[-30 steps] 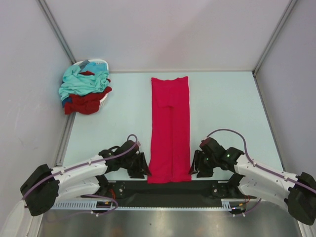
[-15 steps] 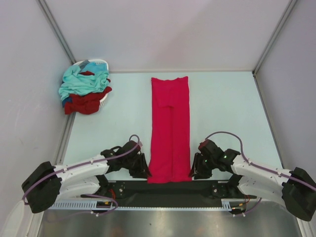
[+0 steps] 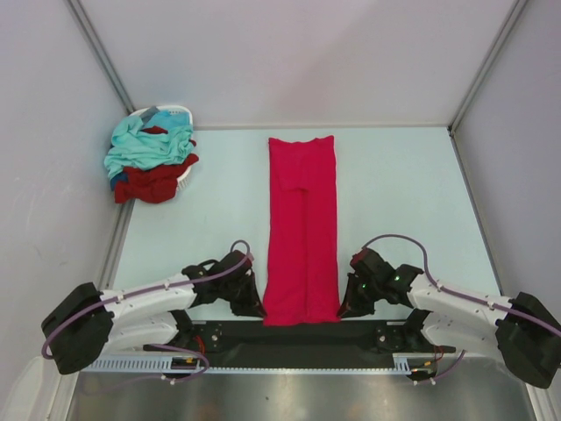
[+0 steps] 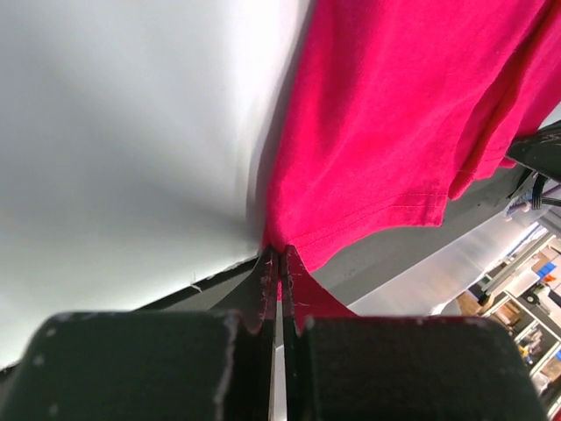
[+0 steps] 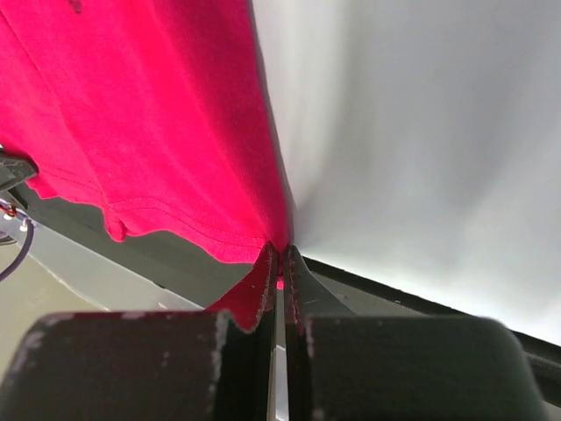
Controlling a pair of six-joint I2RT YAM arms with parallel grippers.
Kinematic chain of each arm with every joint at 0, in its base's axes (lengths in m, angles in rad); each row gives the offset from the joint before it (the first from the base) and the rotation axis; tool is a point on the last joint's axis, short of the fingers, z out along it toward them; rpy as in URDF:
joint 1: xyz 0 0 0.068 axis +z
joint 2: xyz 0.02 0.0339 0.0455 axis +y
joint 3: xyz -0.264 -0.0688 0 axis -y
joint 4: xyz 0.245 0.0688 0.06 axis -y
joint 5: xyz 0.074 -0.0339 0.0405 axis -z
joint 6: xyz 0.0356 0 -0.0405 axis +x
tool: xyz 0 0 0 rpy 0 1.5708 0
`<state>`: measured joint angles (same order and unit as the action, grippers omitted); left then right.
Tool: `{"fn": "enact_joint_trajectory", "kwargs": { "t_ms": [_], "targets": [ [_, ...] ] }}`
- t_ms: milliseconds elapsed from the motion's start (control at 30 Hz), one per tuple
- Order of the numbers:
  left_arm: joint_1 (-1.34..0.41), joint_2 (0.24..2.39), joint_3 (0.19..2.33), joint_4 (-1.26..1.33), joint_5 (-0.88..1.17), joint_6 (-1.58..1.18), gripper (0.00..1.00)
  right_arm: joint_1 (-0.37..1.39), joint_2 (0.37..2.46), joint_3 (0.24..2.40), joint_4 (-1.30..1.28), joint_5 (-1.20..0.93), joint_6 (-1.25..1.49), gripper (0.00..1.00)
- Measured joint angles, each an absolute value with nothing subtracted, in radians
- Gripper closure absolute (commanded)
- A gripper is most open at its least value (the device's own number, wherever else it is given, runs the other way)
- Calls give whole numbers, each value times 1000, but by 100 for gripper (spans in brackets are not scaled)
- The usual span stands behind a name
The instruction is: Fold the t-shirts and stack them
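A crimson-pink t-shirt (image 3: 302,228) lies folded into a long narrow strip down the middle of the table. My left gripper (image 3: 259,310) is shut on its near left corner (image 4: 279,239). At the near right corner (image 5: 279,235), my right gripper (image 3: 344,309) pinches the hem too. A light teal t-shirt (image 3: 145,145) and a dark maroon one (image 3: 153,181) are heaped on a small white basket (image 3: 173,111) at the far left, with a bit of dark blue (image 3: 114,179) showing.
Grey walls enclose the pale table (image 3: 394,202) at the back and both sides. A black strip (image 3: 298,333) runs along the near edge between the arm bases.
Both grippers have closed on the shirt's near corners; each has edged slightly inward toward the hem. The shirt itself has not moved.
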<state>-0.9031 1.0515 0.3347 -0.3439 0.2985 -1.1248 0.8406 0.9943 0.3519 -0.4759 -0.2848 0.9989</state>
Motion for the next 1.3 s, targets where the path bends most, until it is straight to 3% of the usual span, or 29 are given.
{"fn": "enact_joint_trajectory", "kwargs": {
  "t_ms": [200,467,867,1300],
  "targets": [
    [-895,1052,429,-402,279,-1105,100,808,992,408,-508,-295,990,100],
    [-771,1117,605,-433,255,-986,100,606,1041,584,-519,-323,871,100],
    [-566,1451,968,-376,204,-748,100,386,1450,904,-405,-369,675,100],
    [-485,1702,1158,-323,147,-620,100,257,1774,1145,-342,-419,563,100]
  ]
}}
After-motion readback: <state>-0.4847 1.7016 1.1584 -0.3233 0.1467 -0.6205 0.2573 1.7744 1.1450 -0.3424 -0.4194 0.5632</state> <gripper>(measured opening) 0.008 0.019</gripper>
